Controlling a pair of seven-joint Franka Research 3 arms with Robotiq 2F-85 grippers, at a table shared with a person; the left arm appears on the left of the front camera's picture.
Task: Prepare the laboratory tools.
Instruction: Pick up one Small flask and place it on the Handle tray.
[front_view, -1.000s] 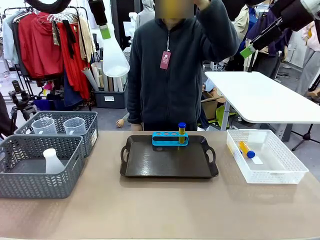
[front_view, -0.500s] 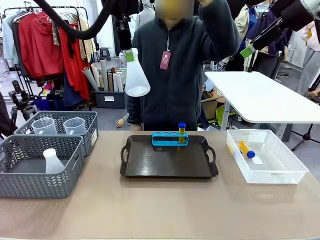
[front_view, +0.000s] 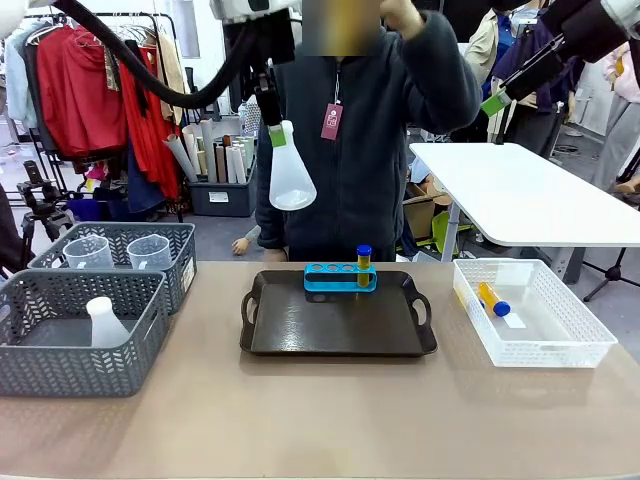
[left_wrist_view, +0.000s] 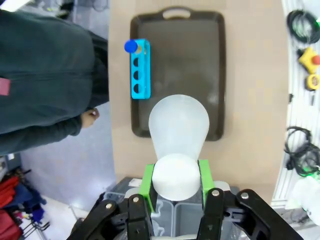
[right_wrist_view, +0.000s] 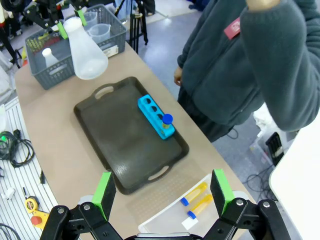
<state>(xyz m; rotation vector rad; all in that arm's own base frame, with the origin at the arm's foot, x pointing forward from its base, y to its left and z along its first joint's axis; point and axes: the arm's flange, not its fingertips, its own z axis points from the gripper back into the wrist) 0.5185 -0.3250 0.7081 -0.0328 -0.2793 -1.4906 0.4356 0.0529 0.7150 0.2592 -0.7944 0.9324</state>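
Note:
My left gripper (front_view: 272, 128) is shut on the neck of a translucent white conical flask (front_view: 291, 180), which hangs high above the back left of the dark tray (front_view: 330, 325). In the left wrist view the green pads (left_wrist_view: 146, 181) clamp the flask (left_wrist_view: 179, 125) over the tray (left_wrist_view: 195, 60). A blue rack (front_view: 340, 277) on the tray holds one amber tube (front_view: 364, 260) with a blue cap. My right gripper (right_wrist_view: 162, 192) stands open and empty, high at the right (front_view: 495, 102). Two more tubes (right_wrist_view: 199, 199) lie in a white basket (front_view: 560, 340).
Two grey baskets stand at the left: the rear one (front_view: 185, 262) holds two clear beakers (front_view: 90, 250), the front one (front_view: 40, 372) a second flask (front_view: 105, 322). A person (front_view: 360, 160) stands behind the tray with one arm raised. A white table (front_view: 520, 190) lies beyond.
My left arm has carried the flask to the right and down, from the upper left to over the tray's back left. The right arm has stayed still.

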